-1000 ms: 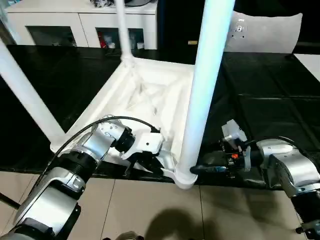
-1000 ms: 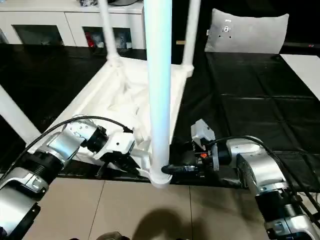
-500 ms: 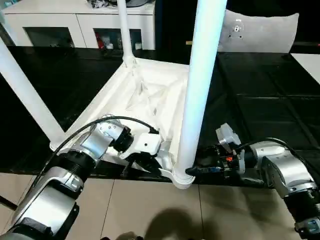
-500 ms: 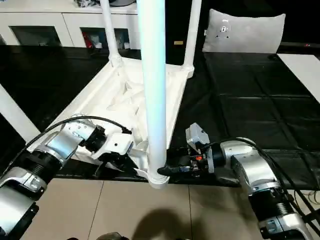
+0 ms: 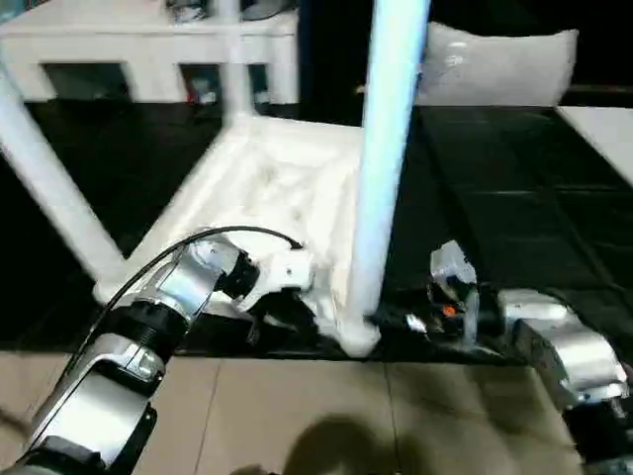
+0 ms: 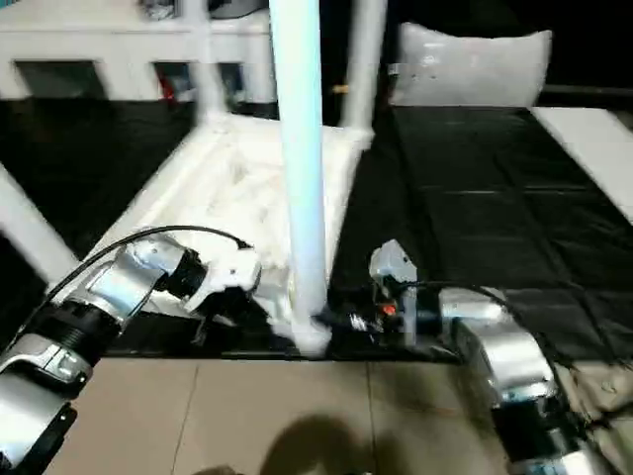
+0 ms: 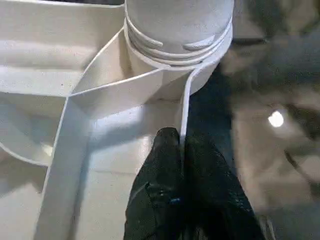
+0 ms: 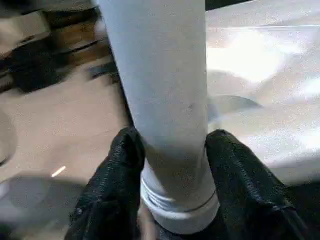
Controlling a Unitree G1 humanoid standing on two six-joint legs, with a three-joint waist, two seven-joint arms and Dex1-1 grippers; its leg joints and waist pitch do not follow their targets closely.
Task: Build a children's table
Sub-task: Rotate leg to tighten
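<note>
Tabletop [image 5: 267, 198] lies upside down on a black mat [image 5: 495, 198] over a beige tiled floor [image 5: 297, 416], legs pointing up; a white cabinet [image 5: 119, 49] and grey cushion panel [image 5: 495, 64] stand behind; the left gripper [image 7: 180, 150] pinches the tabletop's thin rim; the right gripper [image 8: 172, 150] clamps the nearest leg [image 5: 386, 148] just above its socket.

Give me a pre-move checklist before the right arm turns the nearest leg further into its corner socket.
1. Right claw around the near leg, a finger on each side at its base: ok.
2. Left claw shut on the tabletop rim beside the corner socket: ok.
3. Leg standing upright in the socket: ok.
4. Leg fully screwed home: cannot tell; thread ridges show above the socket.
5. Other legs standing in their far and left corners: ok.
</note>
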